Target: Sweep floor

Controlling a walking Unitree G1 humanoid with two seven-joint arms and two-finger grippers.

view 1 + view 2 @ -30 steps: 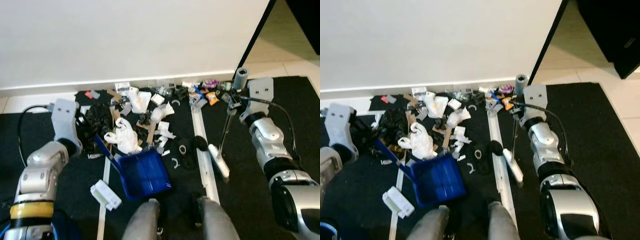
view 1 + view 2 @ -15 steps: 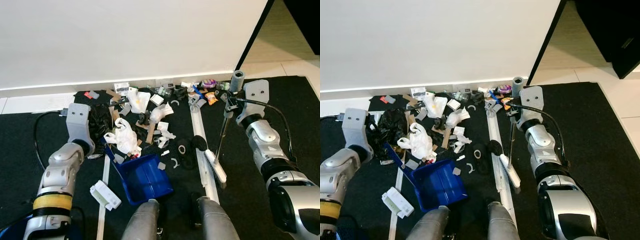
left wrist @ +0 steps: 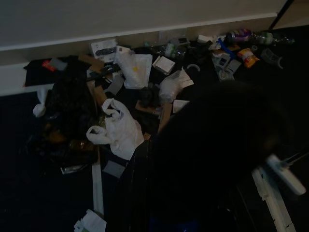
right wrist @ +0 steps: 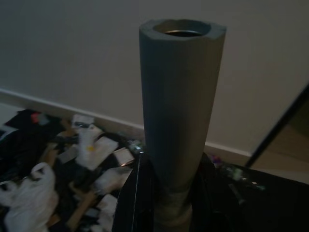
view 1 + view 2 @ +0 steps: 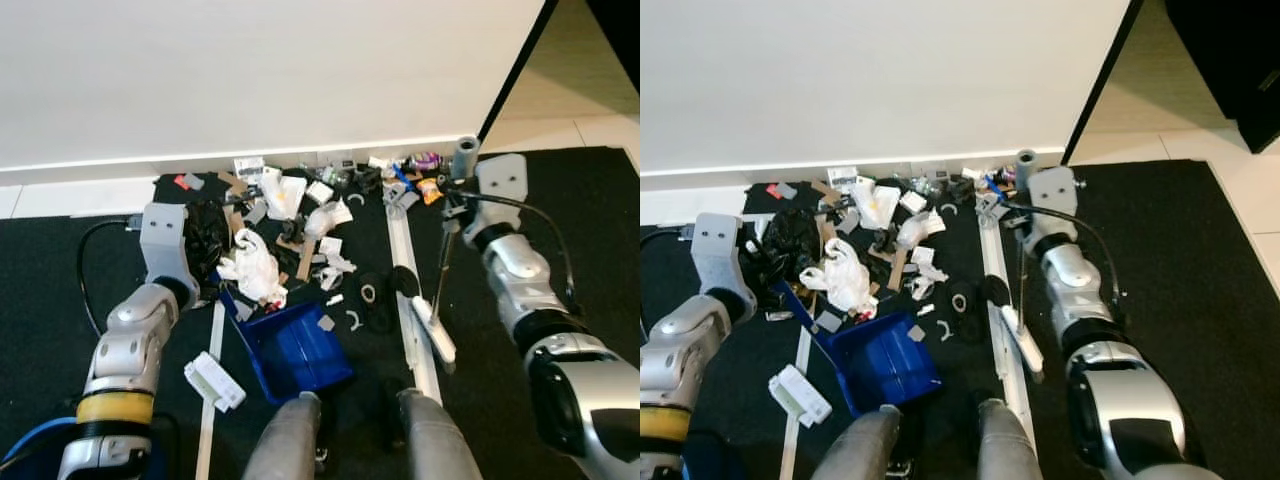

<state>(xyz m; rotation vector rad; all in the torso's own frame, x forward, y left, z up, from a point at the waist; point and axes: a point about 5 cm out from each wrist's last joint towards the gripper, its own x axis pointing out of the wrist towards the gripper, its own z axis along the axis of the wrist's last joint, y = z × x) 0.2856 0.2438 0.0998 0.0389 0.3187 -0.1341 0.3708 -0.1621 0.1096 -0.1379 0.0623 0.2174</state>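
Since the earlier frame, left gripper [image 5: 213, 283] has tilted the blue dustpan [image 5: 292, 348] under the litter; right gripper [image 5: 455, 195] clenches the broom handle [image 5: 463, 157], steadying it.

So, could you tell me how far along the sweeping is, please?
Barely started: a few scraps lie in the blue plastic dustpan. The right gripper grips the grey-handled broom, the left arm angles the dustpan. The litter pile by the white wall remains.
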